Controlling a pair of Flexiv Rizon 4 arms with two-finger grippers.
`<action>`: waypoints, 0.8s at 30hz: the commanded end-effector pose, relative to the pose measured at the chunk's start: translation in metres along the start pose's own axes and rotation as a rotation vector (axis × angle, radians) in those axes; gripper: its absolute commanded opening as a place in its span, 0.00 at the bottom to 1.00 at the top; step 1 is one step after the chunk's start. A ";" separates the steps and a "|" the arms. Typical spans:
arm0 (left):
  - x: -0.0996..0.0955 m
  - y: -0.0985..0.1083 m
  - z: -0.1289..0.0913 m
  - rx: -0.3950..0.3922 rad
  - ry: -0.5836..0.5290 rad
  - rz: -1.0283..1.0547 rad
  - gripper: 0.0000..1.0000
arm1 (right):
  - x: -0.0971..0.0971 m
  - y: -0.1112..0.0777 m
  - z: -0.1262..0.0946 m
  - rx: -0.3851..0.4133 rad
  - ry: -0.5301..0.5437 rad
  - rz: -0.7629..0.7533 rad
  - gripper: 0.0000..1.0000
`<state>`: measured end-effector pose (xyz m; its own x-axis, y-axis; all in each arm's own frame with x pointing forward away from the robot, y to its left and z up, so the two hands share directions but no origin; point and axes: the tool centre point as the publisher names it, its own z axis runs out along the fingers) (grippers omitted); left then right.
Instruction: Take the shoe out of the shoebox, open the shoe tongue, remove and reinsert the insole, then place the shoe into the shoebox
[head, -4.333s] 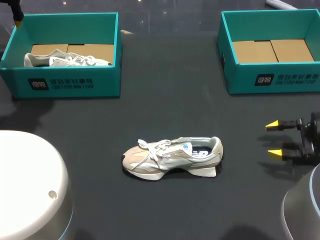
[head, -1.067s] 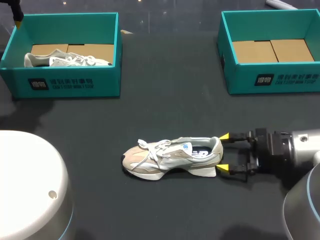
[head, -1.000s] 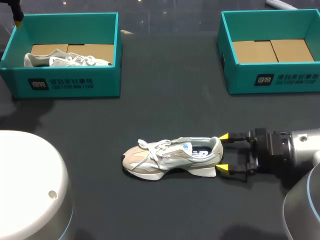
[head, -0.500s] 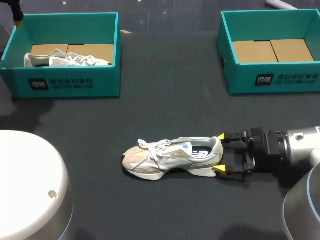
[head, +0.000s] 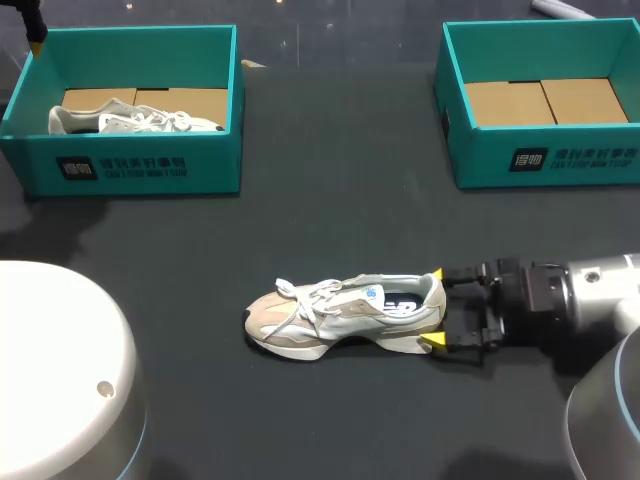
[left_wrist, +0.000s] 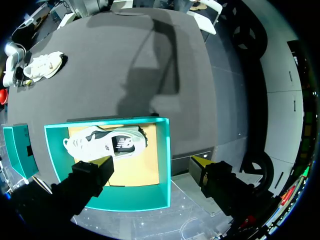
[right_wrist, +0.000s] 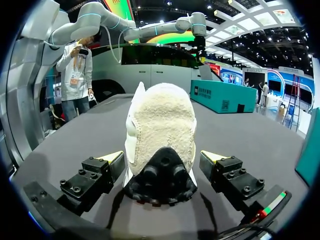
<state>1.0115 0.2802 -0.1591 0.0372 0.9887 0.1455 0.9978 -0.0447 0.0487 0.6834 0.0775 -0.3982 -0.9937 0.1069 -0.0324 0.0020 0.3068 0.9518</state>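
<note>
The right gripper (head: 435, 307) has slid in from the desk's right edge; its spread fingers now flank the heel of the shoe (head: 330, 318), which lies unmoved toward the front edge

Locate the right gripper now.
Head view, lower right of centre: right gripper sits at the heel of the shoe on the table, open fingers flanking it.

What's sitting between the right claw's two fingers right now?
The heel of the shoe. The right wrist view shows it between the open fingers of the right claw, with a slim gap on each side.
</note>
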 end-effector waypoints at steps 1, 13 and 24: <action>0.001 0.000 0.000 0.000 0.001 0.002 1.00 | -0.001 -0.001 0.006 0.000 0.006 -0.002 1.00; 0.001 0.000 0.000 0.000 0.001 0.002 1.00 | 0.002 -0.001 0.014 -0.005 0.025 0.000 1.00; 0.001 0.000 0.000 0.000 0.001 0.002 1.00 | 0.003 -0.002 0.021 -0.009 0.036 0.003 1.00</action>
<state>1.0115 0.2802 -0.1591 0.0372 0.9887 0.1455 0.9978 -0.0447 0.0487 0.6815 0.0941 -0.4047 -0.9969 0.0763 -0.0198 0.0036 0.2947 0.9556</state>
